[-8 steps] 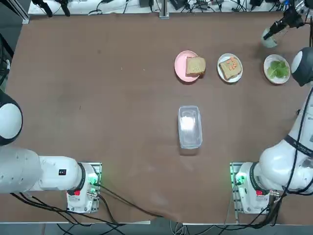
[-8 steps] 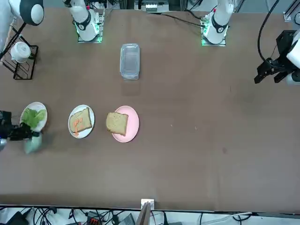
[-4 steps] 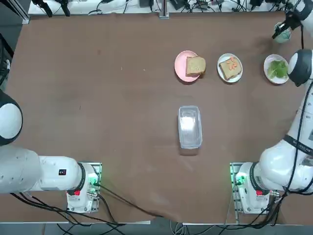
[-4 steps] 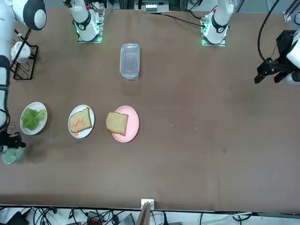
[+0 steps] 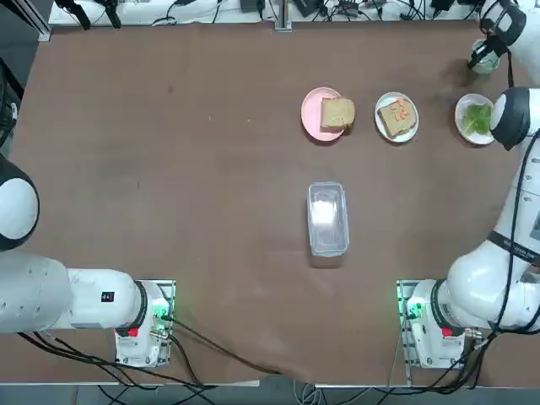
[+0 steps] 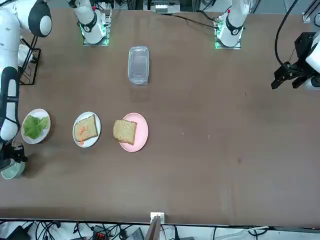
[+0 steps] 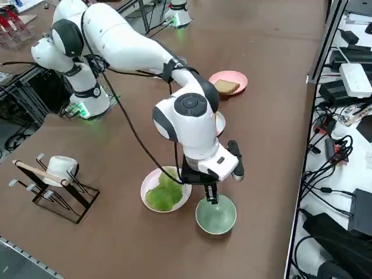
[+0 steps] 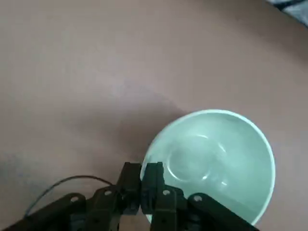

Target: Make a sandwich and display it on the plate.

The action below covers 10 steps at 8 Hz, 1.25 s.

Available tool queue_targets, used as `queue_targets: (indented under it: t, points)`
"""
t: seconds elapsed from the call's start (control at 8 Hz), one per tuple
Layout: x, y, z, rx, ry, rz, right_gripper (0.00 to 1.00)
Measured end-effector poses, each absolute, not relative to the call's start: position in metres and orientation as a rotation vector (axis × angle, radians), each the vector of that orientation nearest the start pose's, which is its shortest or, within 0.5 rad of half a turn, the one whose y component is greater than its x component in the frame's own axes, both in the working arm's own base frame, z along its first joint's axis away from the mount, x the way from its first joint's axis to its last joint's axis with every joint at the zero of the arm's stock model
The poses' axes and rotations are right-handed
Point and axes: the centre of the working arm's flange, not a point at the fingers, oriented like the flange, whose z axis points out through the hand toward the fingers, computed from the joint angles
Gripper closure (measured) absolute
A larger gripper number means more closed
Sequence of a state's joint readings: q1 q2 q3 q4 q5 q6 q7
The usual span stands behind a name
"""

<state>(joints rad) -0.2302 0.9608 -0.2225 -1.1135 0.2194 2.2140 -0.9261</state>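
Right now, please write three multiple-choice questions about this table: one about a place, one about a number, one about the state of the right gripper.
1. Where is the green bowl?
A. beside the lettuce plate, near the table edge
B. on the pink plate
C. inside the clear container

2. How many bread slices lie on plates?
A. one
B. two
C. four

3. What is the state of the right gripper?
A. wide open above the table
B. shut on a bread slice
C. shut on the green bowl

Answers:
1. A, the right side view shows the bowl next to the lettuce.
2. B, a plain slice and a sauced slice.
3. C, its fingers pinch the bowl's rim.
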Motion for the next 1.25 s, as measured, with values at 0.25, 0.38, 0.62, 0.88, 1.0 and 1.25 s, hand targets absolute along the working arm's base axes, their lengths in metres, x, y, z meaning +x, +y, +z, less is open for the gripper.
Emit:
queue_targets:
  t: [0.25,0.38,0.62,0.88,1.0,1.25]
  points:
    - [0.741,-0.263,0.25,-3.136,-0.765,-0.222,0.97]
    - [0.743,-0.256,0.247,-3.132,-0.776,-0.219,0.97]
    - [0.743,-0.258,0.237,-3.142,-0.781,-0.211,0.96]
    - [0.743,-0.264,0.234,-3.177,-0.786,-0.212,0.82]
    - [0.743,-0.263,0.235,-3.19,-0.741,-0.225,0.66]
    - [0.749,-0.255,0.243,-3.203,-0.664,-0.246,0.29]
